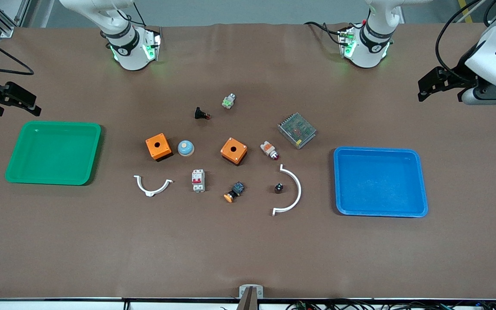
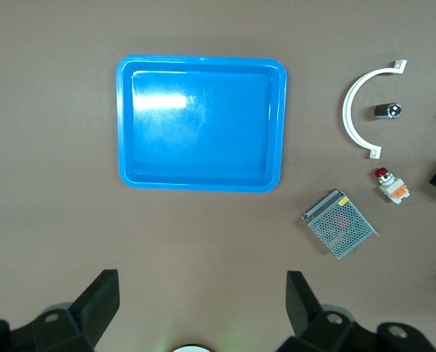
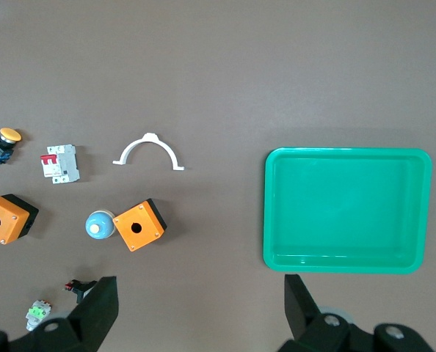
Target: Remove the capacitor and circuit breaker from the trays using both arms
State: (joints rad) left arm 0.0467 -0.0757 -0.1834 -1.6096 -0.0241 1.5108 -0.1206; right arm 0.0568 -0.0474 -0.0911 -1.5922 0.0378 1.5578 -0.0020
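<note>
Both end effectors open (left (image 2: 201, 308), right (image 3: 200, 308)); two trays (image 1: 379, 153).

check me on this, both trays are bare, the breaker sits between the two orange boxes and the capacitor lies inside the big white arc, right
Not quite. The breaker does not sit between the two orange boxes; the blue-topped round button does. The breaker lies nearer the front camera, beside the small white arc, as the front view shows. The rest holds: the green tray and blue tray are bare, and the capacitor lies inside the big white arc.
</note>
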